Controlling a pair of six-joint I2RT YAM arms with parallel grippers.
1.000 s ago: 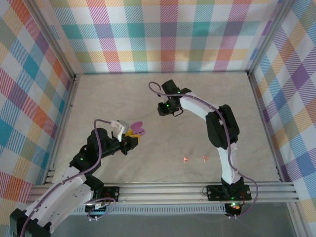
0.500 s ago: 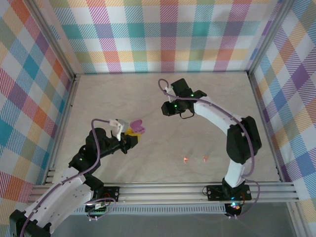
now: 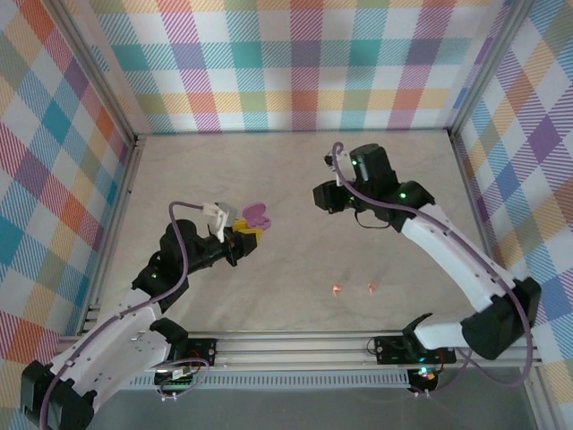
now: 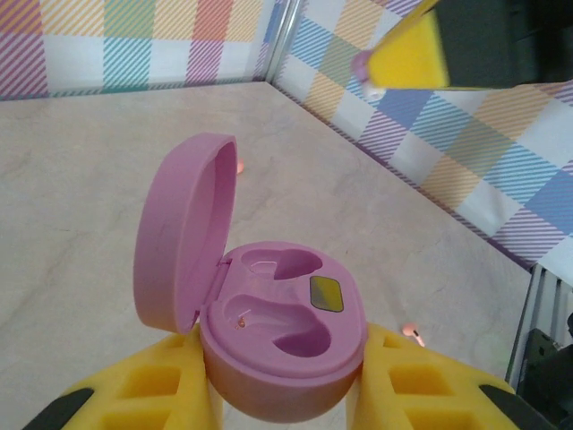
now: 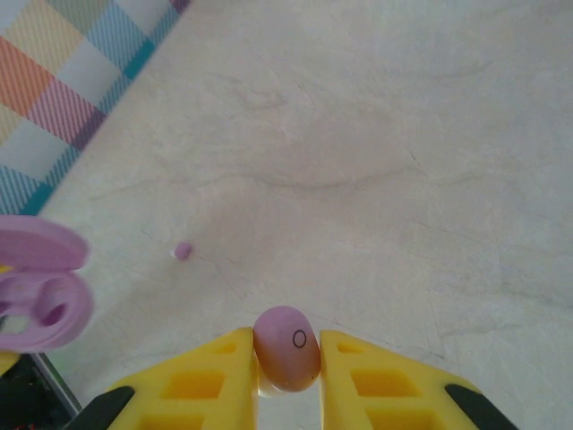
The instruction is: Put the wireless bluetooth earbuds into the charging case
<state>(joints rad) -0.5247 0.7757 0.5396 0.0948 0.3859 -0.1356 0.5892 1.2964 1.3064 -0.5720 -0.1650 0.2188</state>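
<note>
Left claw (image 3: 243, 235) clamped on the open lilac charging case (image 4: 277, 331), lid up, both sockets empty. Right claw (image 5: 288, 381) pinches one lilac earbud (image 5: 286, 348), well apart from the case. Second lilac earbud (image 5: 183, 251) and two salmon-orange earbuds (image 3: 336, 288) lie loose on the tabletop (image 3: 269, 300).

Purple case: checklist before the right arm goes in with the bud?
1. ok: case lid open.
2. ok: case clamped in left hand.
3. ok: wells empty.
4. ok: purple bud gripped in right hand.
5. not ok: right hand over case; it is off to the case's right, well apart.
6. cannot tell: bud turned to fit a well.
</note>
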